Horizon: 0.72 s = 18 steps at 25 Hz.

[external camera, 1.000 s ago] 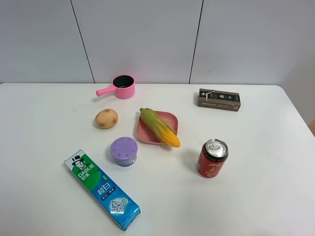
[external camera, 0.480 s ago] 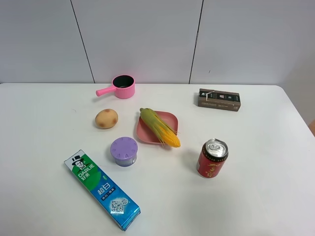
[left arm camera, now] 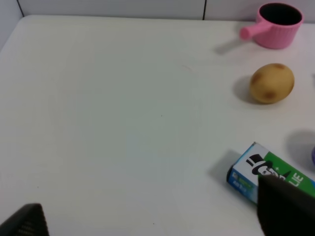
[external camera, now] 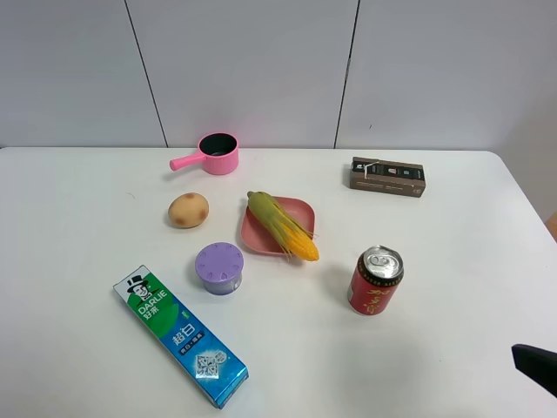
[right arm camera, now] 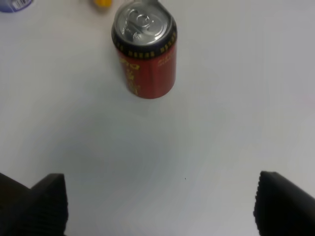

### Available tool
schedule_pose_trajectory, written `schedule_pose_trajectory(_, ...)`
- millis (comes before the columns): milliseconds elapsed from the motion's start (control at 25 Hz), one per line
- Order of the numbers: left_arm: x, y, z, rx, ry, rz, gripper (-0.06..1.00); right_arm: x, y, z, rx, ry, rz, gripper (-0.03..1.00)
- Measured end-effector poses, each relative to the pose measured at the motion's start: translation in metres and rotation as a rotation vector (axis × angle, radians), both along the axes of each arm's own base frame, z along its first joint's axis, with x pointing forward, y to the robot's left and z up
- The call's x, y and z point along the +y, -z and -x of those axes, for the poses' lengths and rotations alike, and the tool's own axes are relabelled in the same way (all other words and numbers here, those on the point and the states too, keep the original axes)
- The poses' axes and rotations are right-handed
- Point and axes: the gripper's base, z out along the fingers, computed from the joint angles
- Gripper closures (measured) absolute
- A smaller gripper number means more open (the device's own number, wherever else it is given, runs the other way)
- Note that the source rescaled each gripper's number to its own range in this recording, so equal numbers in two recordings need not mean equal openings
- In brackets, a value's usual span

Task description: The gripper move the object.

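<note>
The toy corn cob, yellow with a green husk, lies slantwise across the pink plate in the middle of the table. Its yellow tip barely shows in the right wrist view. A dark piece of my right gripper shows at the lower right edge of the high view, far from the corn. In the right wrist view the right gripper is open and empty, high above the table and well away from a red can. My left gripper is open and empty over bare table; it is out of the high view.
A red can stands right of the plate. A purple round tub, a potato, a pink saucepan, a toothpaste box and a brown box stand around it.
A dark part of my right gripper has come into the high view at the lower right edge. The objects on the table have not moved.
</note>
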Motion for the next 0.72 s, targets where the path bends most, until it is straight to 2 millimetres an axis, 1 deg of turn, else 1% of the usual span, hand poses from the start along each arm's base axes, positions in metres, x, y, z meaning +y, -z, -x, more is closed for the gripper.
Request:
schedule_pose_trajectory(360,0.0,0.0,0.0,0.001,0.0,0.0,-0.06,0.0,0.0,0.001,-0.01,0.02,-0.016,0.13)
schedule_pose_trajectory(720,0.0,0.0,0.0,0.001,0.0,0.0,-0.06,-0.008,-0.004,0.026,-0.193,0.224,-0.071,0.13)
